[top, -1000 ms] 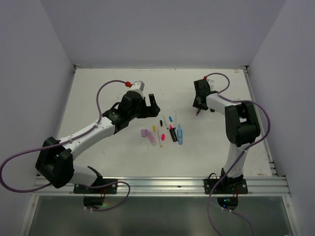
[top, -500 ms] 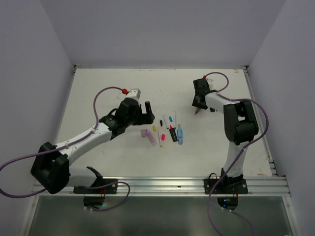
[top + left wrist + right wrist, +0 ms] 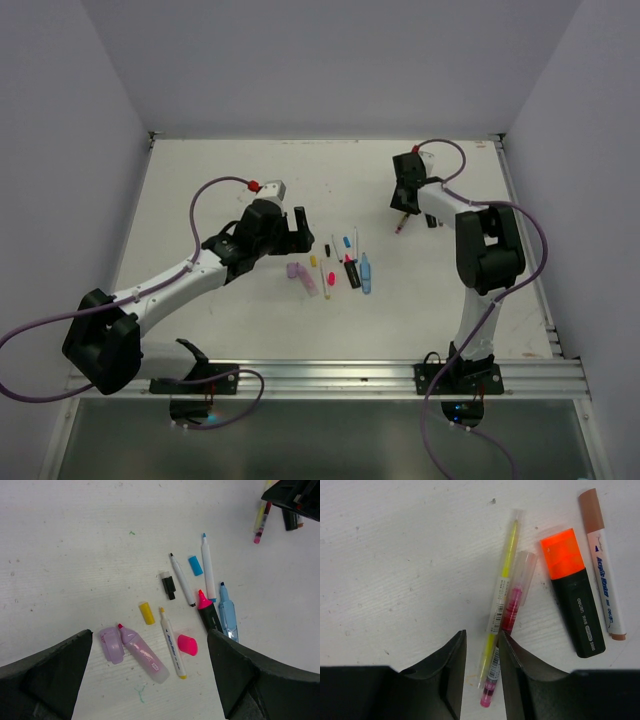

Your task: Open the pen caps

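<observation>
Right claw [image 3: 482, 647] points down, jaws straddling 2 thin pens [image 3: 501, 607].

The left gripper [image 3: 149, 632] is seen with its fingers spread wide above a white table [image 3: 75, 555]. Around a loose yellow cap [image 3: 146, 613], a lilac cap [image 3: 111, 644] and an uncapped lilac highlighter [image 3: 142, 655] are seen below it. A pink cap [image 3: 187, 645] lies lower right, a black cap [image 3: 168, 585] upper right, and a blue cap [image 3: 195, 565] beyond that.
</observation>
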Controlling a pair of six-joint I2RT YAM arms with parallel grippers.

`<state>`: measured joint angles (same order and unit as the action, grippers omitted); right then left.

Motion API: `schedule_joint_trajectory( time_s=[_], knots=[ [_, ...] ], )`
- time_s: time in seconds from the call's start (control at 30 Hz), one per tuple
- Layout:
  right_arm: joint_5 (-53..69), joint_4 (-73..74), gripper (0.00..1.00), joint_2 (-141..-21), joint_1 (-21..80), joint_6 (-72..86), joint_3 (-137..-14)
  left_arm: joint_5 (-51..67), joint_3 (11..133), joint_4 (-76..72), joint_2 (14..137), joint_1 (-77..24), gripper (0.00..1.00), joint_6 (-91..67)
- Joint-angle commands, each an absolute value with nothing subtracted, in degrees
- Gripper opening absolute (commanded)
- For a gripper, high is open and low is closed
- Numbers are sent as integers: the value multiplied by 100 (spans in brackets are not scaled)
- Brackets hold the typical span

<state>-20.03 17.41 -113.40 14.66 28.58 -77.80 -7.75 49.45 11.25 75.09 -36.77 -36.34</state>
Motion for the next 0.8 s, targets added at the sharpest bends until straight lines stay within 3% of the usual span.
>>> schedule_joint_trajectory(
  time_s=[0.0, 0.63, 0.77],
  knots=[
    [-2136, 1758, 35, -11443, 1450, 2953, -8051, -896, 4904, 1020, 7444, -3665, 100, -3560],
    [-1969, 2074, 31, -12102, 1389, 3059, -8253, -897, 4843, 1002, 7427, -3665, 100, -3559],
    [-1592, 1829, 15, -12068, 1397, 2813, -8192, -844, 4860, 967, 7418, -3665, 100, -3533]
  ],
)
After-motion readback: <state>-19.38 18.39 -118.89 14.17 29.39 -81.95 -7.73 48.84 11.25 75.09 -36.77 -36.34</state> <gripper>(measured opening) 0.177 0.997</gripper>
